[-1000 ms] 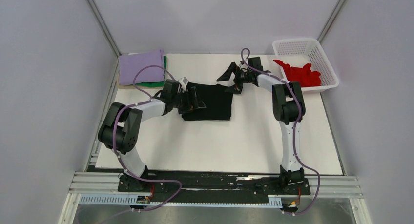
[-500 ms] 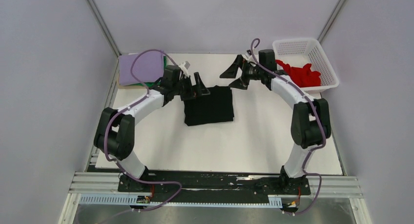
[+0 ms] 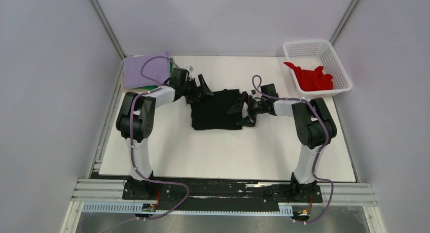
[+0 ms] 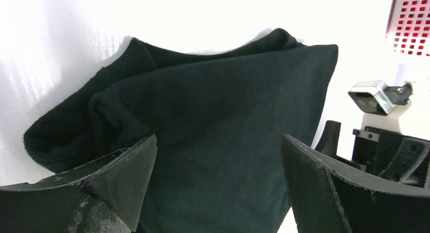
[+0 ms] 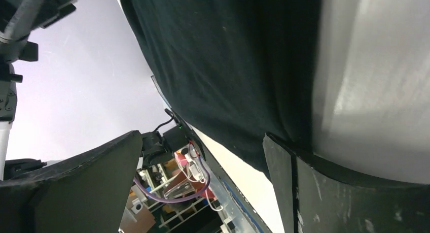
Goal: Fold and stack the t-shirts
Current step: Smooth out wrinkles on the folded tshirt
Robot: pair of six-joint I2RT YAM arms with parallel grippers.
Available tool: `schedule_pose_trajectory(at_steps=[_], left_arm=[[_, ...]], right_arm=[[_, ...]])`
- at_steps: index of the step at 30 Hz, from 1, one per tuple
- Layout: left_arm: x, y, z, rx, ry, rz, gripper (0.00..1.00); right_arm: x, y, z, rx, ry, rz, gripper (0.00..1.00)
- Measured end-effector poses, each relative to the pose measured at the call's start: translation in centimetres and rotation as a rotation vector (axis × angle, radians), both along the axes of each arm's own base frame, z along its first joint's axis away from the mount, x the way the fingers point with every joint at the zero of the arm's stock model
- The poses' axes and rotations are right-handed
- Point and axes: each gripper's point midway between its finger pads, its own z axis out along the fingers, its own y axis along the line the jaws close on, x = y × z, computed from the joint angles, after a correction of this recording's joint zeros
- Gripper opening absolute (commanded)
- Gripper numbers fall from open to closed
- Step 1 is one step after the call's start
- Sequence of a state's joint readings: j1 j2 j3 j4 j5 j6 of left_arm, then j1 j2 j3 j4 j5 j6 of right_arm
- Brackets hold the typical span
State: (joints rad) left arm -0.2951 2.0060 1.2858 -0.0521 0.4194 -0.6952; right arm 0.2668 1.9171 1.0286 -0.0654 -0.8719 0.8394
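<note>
A folded black t-shirt (image 3: 217, 110) lies in the middle of the white table. My left gripper (image 3: 199, 87) is open at the shirt's far left corner; in the left wrist view its jaws stand wide apart over the black cloth (image 4: 218, 121). My right gripper (image 3: 243, 111) is open at the shirt's right edge, turned on its side; the right wrist view shows the black cloth (image 5: 223, 55) beside one finger (image 5: 289, 182). A folded lilac t-shirt (image 3: 147, 69) lies on a green one (image 3: 171, 66) at the far left. A red t-shirt (image 3: 313, 76) lies in the basket.
A white lattice basket (image 3: 309, 49) stands at the far right corner of the table (image 3: 228, 152). Grey walls close in the back and both sides. A metal rail (image 3: 223, 192) with both arm bases runs along the near edge.
My right gripper has moved from the far side to the black shirt's right edge. My left arm has reached farther out, its gripper now at the shirt's far left corner. The shirt lies folded.
</note>
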Motion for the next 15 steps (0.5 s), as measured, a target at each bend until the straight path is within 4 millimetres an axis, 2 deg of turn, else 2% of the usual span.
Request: schedule_pose_trajectory(at_steps=[1, 4, 10, 12, 15], left_arm=[[0.2, 0.1, 0.0, 0.001, -0.003, 0.004, 1.0], [0.7, 0.0, 0.0, 0.001, -0.001, 0.005, 1.0], [0.7, 0.2, 0.3, 0.026, -0.01, -0.008, 1.0], [0.3, 0.9, 0.9, 0.06, -0.015, -0.002, 1.0], [-1.3, 2.6, 2.9, 0.126, -0.039, 0.025, 1.0]], right_arm=[[-0.4, -0.2, -0.7, -0.009, 0.02, -0.004, 1.0], [-0.5, -0.3, -0.9, -0.012, 0.023, -0.006, 1.0], [-0.3, -0.6, -0.1, -0.048, -0.028, -0.007, 1.0], [0.0, -0.9, 1.3, -0.071, -0.083, -0.019, 1.0], [0.8, -1.6, 5.4, -0.1, -0.242, -0.054, 1.0]])
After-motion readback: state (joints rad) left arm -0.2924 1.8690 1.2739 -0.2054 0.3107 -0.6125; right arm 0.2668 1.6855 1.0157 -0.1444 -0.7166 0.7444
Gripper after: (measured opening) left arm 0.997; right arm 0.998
